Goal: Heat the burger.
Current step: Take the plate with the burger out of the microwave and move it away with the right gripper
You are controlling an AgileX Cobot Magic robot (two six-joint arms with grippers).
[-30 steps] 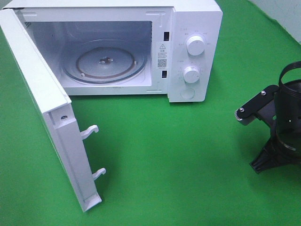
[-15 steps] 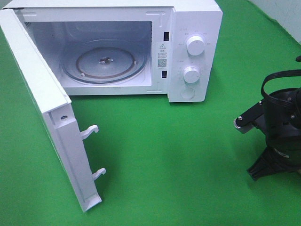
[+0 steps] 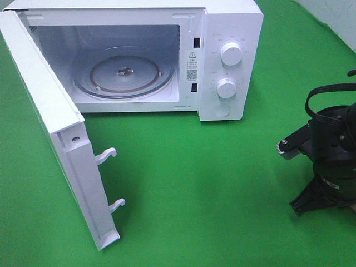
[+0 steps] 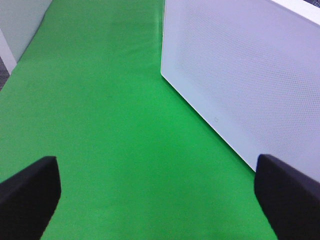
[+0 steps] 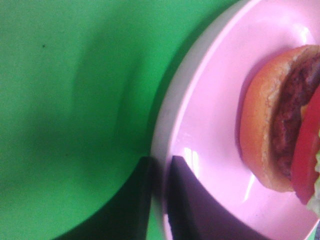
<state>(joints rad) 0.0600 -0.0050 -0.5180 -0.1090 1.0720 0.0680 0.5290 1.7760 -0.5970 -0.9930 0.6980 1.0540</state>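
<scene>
The burger [image 5: 282,120] lies on a pink plate [image 5: 210,125].

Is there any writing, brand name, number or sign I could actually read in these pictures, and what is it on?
Nothing can be read as words.
Warning triangle sign: on a small sticker on the microwave front frame, beside the open door; the print and square code under it are too small to read.
Markings around the two knobs: too small and faint to read.
Pink plate and burger: no writing visible.
</scene>
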